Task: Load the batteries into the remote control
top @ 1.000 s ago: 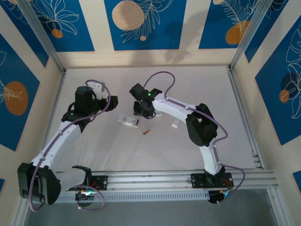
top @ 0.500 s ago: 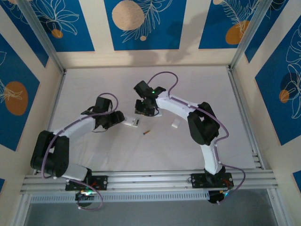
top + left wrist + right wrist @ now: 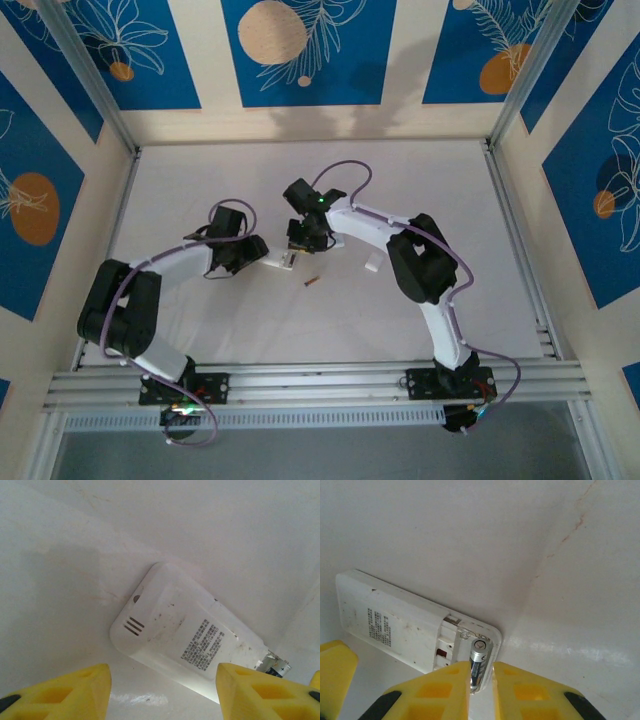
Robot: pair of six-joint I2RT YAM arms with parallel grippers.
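Observation:
The white remote control [image 3: 185,635] lies back-up on the table, also seen from above [image 3: 279,261]. My left gripper [image 3: 162,695] is open at its closed end, yellow fingers [image 3: 65,690] standing apart on either side and touching nothing; from above it sits just left of the remote [image 3: 253,255]. The remote's battery bay [image 3: 465,645] is uncovered. My right gripper [image 3: 481,680] is closing around a dark battery [image 3: 480,662], which sits tilted in the bay's outer slot near a spring. From above, the right gripper [image 3: 298,243] hangs over the remote's right end.
One loose battery [image 3: 312,282] lies on the table just right of the remote. A small white cover piece [image 3: 372,265] rests farther right, beside the right arm. Aluminium rails and the arm bases line the near edge.
The left arm has swung in from the left and dropped to the remote's closed end, jaws narrowing. The right gripper has come down onto the remote's open bay with the battery.

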